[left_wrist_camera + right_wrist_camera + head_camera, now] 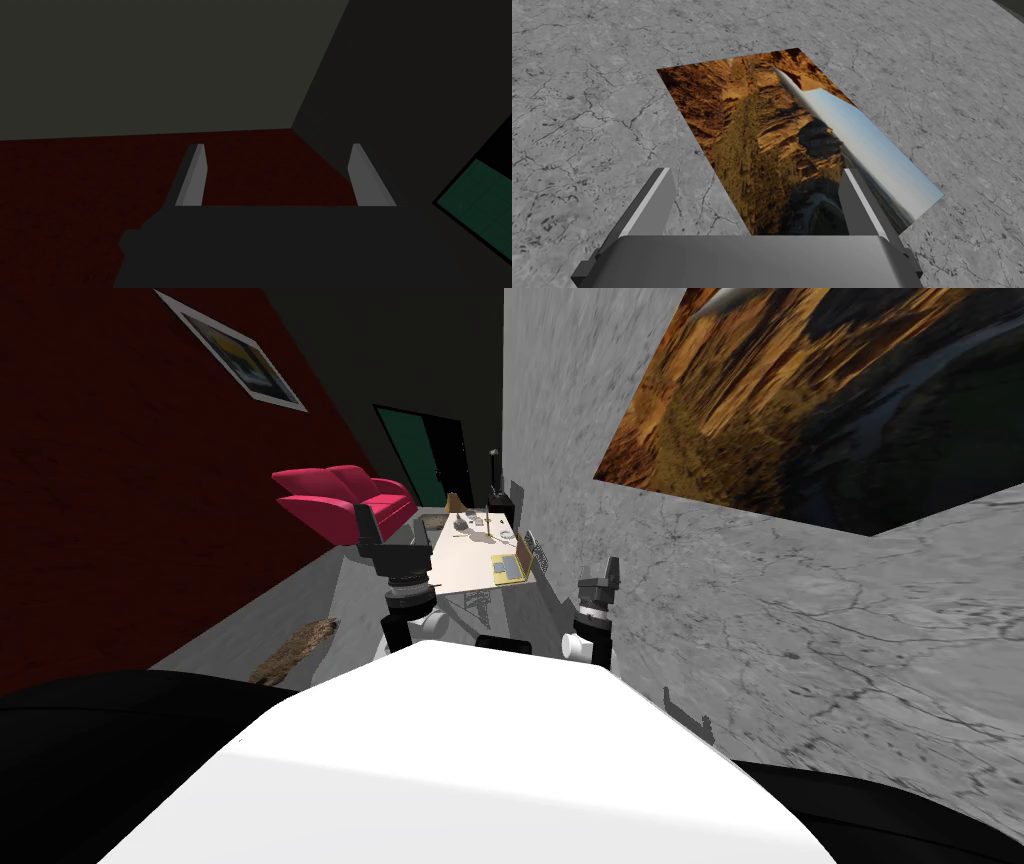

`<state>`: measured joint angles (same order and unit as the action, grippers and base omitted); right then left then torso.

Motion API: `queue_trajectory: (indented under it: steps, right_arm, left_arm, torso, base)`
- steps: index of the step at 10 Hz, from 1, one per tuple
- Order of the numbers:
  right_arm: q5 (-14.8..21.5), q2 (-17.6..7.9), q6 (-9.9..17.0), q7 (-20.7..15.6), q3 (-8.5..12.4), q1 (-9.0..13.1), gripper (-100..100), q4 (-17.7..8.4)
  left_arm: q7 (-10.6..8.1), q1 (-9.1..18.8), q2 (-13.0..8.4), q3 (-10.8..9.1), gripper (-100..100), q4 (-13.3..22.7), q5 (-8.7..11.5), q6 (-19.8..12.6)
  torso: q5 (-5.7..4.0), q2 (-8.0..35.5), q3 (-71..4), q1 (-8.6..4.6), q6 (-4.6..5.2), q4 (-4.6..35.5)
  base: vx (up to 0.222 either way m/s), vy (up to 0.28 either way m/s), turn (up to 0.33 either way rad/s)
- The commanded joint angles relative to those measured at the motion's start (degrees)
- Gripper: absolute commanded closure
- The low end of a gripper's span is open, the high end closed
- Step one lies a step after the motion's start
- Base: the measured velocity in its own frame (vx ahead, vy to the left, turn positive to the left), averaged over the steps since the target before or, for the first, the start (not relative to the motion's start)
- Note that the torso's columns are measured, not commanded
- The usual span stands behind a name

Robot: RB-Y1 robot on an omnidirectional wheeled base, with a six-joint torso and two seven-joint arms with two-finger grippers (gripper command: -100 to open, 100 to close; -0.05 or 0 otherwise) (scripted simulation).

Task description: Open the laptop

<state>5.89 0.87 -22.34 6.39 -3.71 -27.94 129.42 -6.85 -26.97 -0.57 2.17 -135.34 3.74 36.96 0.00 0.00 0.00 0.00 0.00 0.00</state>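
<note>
The laptop (508, 569) lay well ahead on the near right part of a cream table (462, 576), a small yellowish and grey shape close to the cracked grey wall (760, 618). From that far it could not be told whether its lid was flat down or slightly raised. Small items (470, 523) cluttered the table's far end, and a pink sofa (345, 500) stood off to its left. Both arms were raised, well short of the table: the left gripper (276, 150) was released, fingers spread with nothing between them, and the right gripper (757, 175) likewise gaped empty. The step in hand looked like the approach. To do it well, the base should probably close in squarely on the table's near edge, bring the laptop within the right arm's reach, and stop before bumping the table.
</note>
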Motion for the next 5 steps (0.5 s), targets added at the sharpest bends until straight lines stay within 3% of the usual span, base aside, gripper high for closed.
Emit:
queue_trajectory:
  steps: [1, 5]
  right_arm:
    - [0.00, 0.00, 0.00, 0.00, 0.00, 0.00, 0, 0.00]
    - [0.00, 0.00, 0.00, 0.00, 0.00, 0.00, 0, 0.01]
  left_arm:
    - [0.00, 0.00, 0.00, 0.00, 0, 0.00, 0.00, 0.00]
    - [0.00, 0.00, 0.00, 0.00, 0, -0.01, 0.00, 0.00]
  torso:
    - [0.00, 2.32, -4.67, 0.00, 0.00, 2.35]
    - [0.00, 18.45, -36.92, 0.00, 0.00, 18.46]
  base:
    - [0.000, 0.000, 0.000]
    - [0.000, 0.000, 0.000]
